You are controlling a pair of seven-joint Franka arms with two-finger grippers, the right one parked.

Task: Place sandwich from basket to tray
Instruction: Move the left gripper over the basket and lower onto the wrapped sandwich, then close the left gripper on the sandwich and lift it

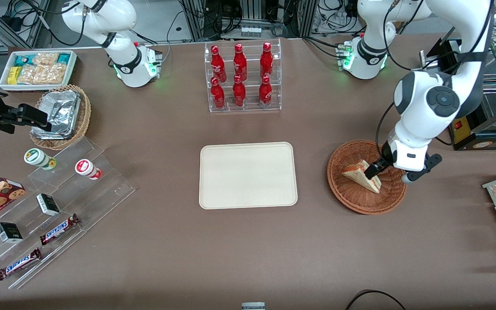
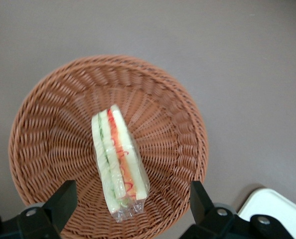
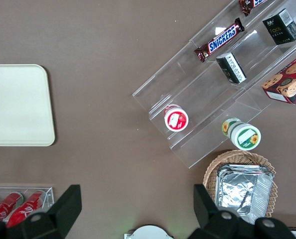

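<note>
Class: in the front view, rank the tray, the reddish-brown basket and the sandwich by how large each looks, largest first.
1. The tray, clearly the largest.
2. The basket.
3. The sandwich, lying in the basket, smallest.
The gripper hangs open over the sandwich, hiding a little of it; the order holds.

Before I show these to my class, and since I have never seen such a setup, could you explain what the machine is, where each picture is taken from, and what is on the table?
These are two white robot arms bolted to a brown table. One picture looks at them from the front; the other two come from cameras on each arm's wrist. The working arm's gripper hangs well above the reddish wicker basket, its fingers open above the wrapped sandwich, which lies in the basket, not yet held. The cream tray sits beside the basket with nothing on it. Elsewhere stand a rack of red bottles, a foil-pack basket and chocolate bars.
</note>
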